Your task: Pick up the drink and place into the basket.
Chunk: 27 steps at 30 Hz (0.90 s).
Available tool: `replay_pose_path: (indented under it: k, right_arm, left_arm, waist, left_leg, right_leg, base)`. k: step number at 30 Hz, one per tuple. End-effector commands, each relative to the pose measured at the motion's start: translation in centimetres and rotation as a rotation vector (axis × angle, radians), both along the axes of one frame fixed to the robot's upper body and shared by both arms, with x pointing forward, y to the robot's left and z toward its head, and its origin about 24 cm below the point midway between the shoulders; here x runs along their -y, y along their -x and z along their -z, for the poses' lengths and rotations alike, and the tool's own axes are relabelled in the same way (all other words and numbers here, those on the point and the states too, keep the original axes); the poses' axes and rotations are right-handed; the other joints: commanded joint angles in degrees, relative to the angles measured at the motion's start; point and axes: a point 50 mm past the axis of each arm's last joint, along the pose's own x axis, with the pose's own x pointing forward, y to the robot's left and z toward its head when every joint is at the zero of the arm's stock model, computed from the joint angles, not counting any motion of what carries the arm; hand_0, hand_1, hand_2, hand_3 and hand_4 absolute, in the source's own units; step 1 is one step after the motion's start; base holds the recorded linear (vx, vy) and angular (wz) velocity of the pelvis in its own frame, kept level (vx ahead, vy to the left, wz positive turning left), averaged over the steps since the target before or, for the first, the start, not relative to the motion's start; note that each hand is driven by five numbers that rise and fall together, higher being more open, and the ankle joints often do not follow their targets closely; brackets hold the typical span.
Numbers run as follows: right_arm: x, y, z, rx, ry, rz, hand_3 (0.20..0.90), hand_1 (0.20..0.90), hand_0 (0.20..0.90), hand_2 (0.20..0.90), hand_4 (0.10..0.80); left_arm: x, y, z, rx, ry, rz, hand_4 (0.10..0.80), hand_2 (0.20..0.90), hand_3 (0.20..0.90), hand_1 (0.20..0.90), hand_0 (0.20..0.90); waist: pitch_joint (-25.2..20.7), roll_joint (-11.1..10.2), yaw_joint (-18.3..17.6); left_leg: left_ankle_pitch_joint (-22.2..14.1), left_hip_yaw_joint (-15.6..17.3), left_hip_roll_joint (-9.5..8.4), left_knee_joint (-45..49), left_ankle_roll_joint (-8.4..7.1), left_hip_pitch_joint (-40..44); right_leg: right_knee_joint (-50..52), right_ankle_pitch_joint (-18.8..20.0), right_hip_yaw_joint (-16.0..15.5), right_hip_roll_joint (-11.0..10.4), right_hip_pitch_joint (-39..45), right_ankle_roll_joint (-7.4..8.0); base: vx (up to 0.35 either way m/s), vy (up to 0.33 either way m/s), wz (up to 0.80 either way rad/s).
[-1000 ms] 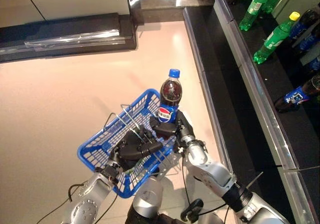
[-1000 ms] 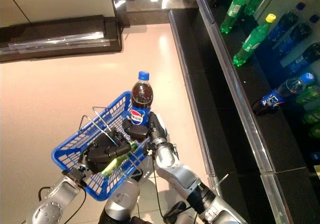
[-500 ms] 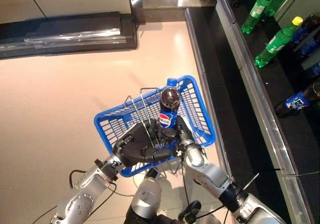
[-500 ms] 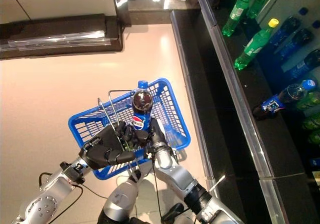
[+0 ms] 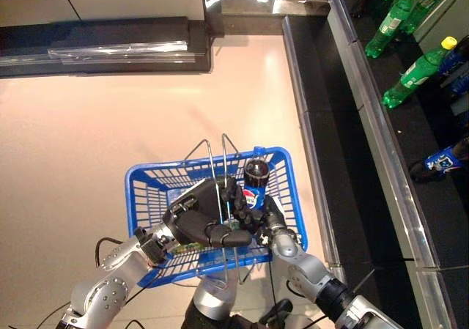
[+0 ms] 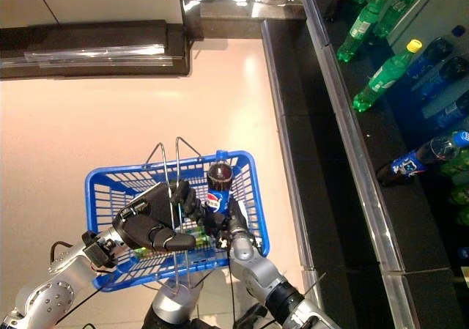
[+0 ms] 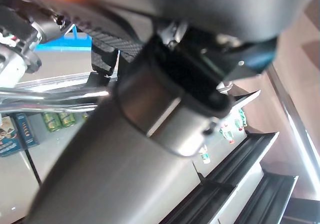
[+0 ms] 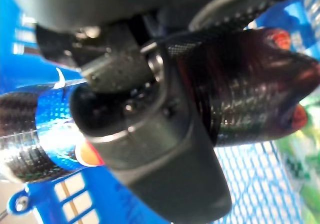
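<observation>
The scene is a pale, glossy shop floor [image 5: 110, 116] bordered on the right by a dark shelf unit [image 5: 410, 146] stocked with green bottles [image 5: 418, 72] and further cola bottles.

The drink [image 5: 255, 181], a dark cola bottle with a blue cap and blue label, stands roughly upright inside the rim of the blue basket [image 5: 146, 182], toward its right side. The right hand [image 5: 265, 213] holds the drink low on the body; in the right wrist view its fingers [image 8: 150, 144] are wrapped round the bottle [image 8: 245, 84] with the basket mesh directly beyond.

The left hand [image 5: 201, 215] carries the basket: in the head views its fingers are curled over the wire handles [image 5: 220, 164], which rise in two loops above the basket. A green item [image 6: 192, 235] lies in the basket bottom, partly hidden under that hand. The left wrist view shows arm structure, the wire handles, a strip of the blue basket and distant shelving.

Step in hand: placement. The drink appears to be within the basket walls but not yet released; whether its base touches the basket floor cannot be told.

Next move, as a judgement: lower the drink until it is supported, loosen the right-hand fingers, and lift that hand out clear of the wire handles. The left hand should hold the basket level so the bottle does not tip onto the green item.
</observation>
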Motion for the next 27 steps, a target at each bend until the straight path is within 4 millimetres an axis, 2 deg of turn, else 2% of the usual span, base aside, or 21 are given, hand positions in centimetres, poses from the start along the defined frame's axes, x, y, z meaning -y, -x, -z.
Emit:
replay_pose_path:
  k: [1, 6, 9, 11, 15, 24, 27]
  right_arm:
    - [-5.2, 0.9, -1.8, 0.048, -0.236, -0.109, 0.2, 0.3, 0.3, 0.3, 0.1]
    - [-6.5, 2.1, -0.3, -0.098, -0.387, -0.121, 0.2, 0.3, 0.3, 0.3, 0.1]
    - [-6.9, 2.4, -0.1, -0.094, -0.35, -0.158, 0.2, 0.3, 0.3, 0.3, 0.1]
    - [-7.3, 2.6, 0.0, -0.049, -0.236, -0.231, 0.2, 0.3, 0.3, 0.3, 0.1]
    - [-7.2, 2.4, 0.2, -0.028, -0.177, -0.253, 0.2, 0.3, 0.3, 0.3, 0.1]
    - [-6.1, 2.3, 1.7, 0.029, 0.113, -0.333, 0.2, 0.3, 0.3, 0.3, 0.1]
    - [-4.8, 1.9, 2.6, 0.04, 0.288, -0.364, 0.2, 0.3, 0.3, 0.3, 0.1]
  left_arm:
    - [5.0, 3.7, -10.1, 0.564, 0.474, 0.488, 0.1, 0.3, 0.2, 0.3, 0.3]
    - [5.9, 3.7, -10.6, 0.562, 0.462, 0.515, 0.1, 0.3, 0.2, 0.3, 0.3]
    - [6.0, 3.9, -10.7, 0.556, 0.462, 0.515, 0.1, 0.3, 0.2, 0.3, 0.3]
    - [6.1, 4.0, -10.5, 0.547, 0.464, 0.522, 0.1, 0.3, 0.2, 0.3, 0.3]
    - [6.0, 4.2, -10.4, 0.549, 0.465, 0.525, 0.1, 0.3, 0.2, 0.3, 0.3]
    - [6.4, 4.1, -10.6, 0.557, 0.467, 0.514, 0.1, 0.3, 0.2, 0.3, 0.3]
    - [6.5, 4.1, -10.6, 0.559, 0.466, 0.518, 0.1, 0.3, 0.2, 0.3, 0.3]
  waist:
    - [-14.7, -1.06, -0.64]
    - [-14.92, -1.15, -0.58]
    - [-14.87, -1.22, -0.35]
    - [-14.39, -1.29, 0.24]
    - [-14.05, -1.41, 0.72]
    - [-13.21, -1.48, 1.1]
    - [-12.82, -1.66, 1.2]
  left_leg:
    - [2.28, 0.16, -1.63, 5.27, -0.37, -6.61]
    - [2.25, 0.34, -1.5, 5.24, -0.5, -6.47]
    - [2.22, 0.24, -1.58, 5.24, -0.49, -6.56]
    - [2.28, 0.07, -1.72, 5.37, -0.59, -6.98]
    - [2.49, -0.13, -1.97, 5.23, -0.49, -7.31]
    - [2.88, -0.55, -2.32, 4.99, -0.28, -8.14]
    - [2.99, -0.85, -2.47, 4.8, -0.14, -8.32]
  right_leg:
    - [-7.76, 4.04, 0.4, 3.45, 7.12, -1.7]
    - [-7.54, 4.22, -0.05, 3.32, 7.07, -1.34]
    - [-7.46, 4.28, -0.22, 3.25, 6.89, -1.16]
    - [-7.49, 4.53, -0.48, 3.19, 6.58, -0.9]
    - [-7.52, 4.73, -0.94, 3.09, 6.29, -0.87]
    - [-7.2, 5.0, -1.14, 3.04, 5.36, -0.68]
    - [-7.08, 5.15, -1.23, 3.01, 5.01, -0.66]
  base:
    - [0.022, 0.003, 0.08]
    - [0.032, -0.002, 0.1]
    - [0.0, 0.0, 0.0]
    - [0.0, 0.0, 0.0]
    - [0.002, 0.001, 0.01]
    - [0.001, -0.008, 0.05]
    - [0.003, -0.01, 0.05]
